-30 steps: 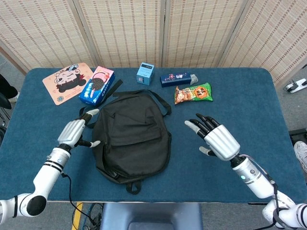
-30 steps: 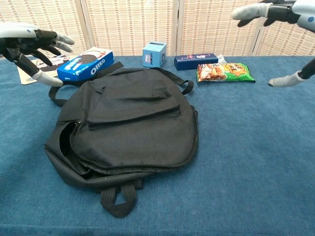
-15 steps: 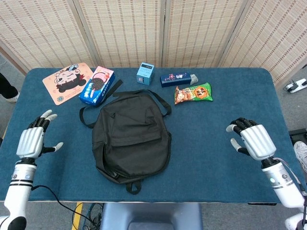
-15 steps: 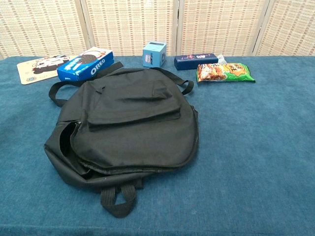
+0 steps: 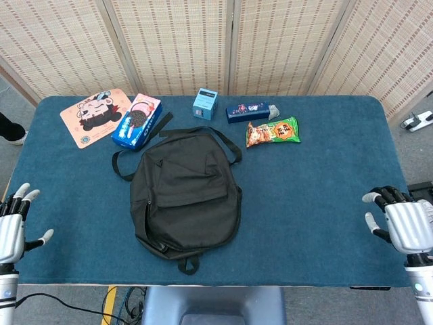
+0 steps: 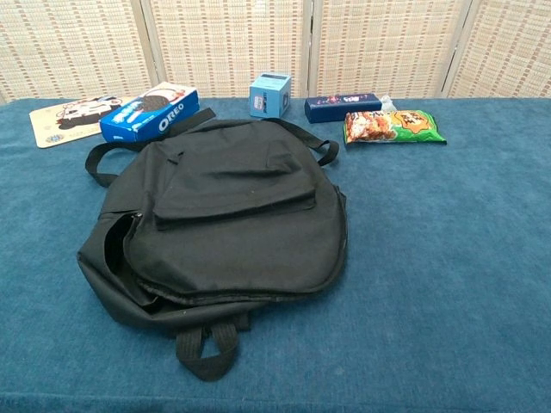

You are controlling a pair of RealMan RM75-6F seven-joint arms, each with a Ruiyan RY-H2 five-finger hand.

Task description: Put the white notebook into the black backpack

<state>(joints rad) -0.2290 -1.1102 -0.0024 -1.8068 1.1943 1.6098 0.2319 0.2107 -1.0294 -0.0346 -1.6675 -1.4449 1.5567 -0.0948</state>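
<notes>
The black backpack (image 5: 185, 191) lay flat near the middle of the blue desk (image 5: 325, 176), its zipper gaping a little along the left side and its top handle pointing toward the near edge. No white notebook could be seen in either view. The left hand (image 5: 11, 227) hung at the near left edge of the desk, fingers (image 5: 20, 192) spread and holding nothing. The right hand (image 5: 404, 225) sat at the near right edge, fingers apart and empty. Along the far side stood an Oreo box (image 5: 137, 120) touching a backpack strap, a cartoon mat (image 5: 94, 116), a small blue box (image 5: 205, 103), a dark blue box (image 5: 252, 111) and a green snack bag (image 5: 272, 131).
</notes>
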